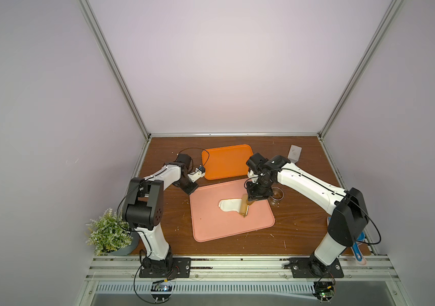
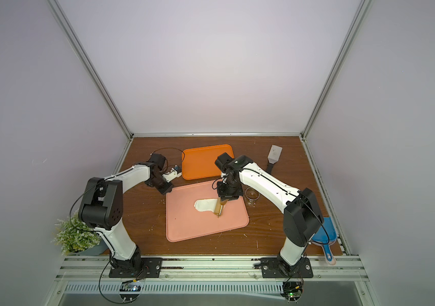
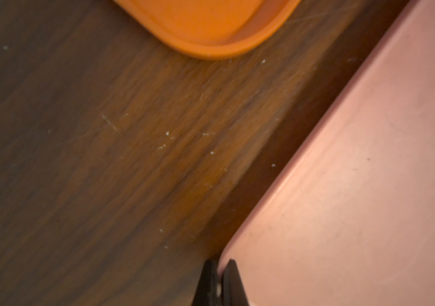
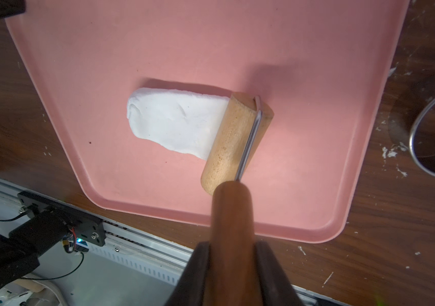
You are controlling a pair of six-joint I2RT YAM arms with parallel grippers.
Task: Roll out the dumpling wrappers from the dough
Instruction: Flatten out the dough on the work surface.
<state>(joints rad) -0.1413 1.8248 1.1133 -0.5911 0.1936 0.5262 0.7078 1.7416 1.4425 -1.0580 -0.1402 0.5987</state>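
Your right tool [image 4: 233, 265] is clamped on the dark wooden handle [image 4: 231, 212] of the roller [image 4: 233, 137], one finger on each side of it, and the pale wooden drum sits on the pink tray [image 4: 317, 79] across one end of the dough [image 4: 176, 122]. The dough is a white, elongated, uneven sheet lying flat near the middle of that tray, and it stretches from under the drum toward the left arm's side; both top views show the same layout, with the drum [image 1: 245, 209] at the end of the sheet [image 1: 228, 208] nearer the right arm. Your left tool [image 3: 220, 280] has its fingers drawn together at the far corner of the pink tray on the left arm's side (a sliver of pink shows between them in the left wrist view, but you cannot tell from that whether the rim is pinched). The orange tray [image 1: 224, 161] lies behind the pink one, close to it but apart, with a strip of brown worktop [image 3: 105, 159] between them, dotted with white crumbs. A metal ring [image 4: 412, 137] rests on the worktop just beside the pink tray on the right arm's side. Farther back on that side lies a grey scraper [image 1: 294, 153]. A small potted plant [image 1: 107, 233] stands by the left arm's base, and a blue scoop [image 2: 322, 235] lies by the right arm's base.
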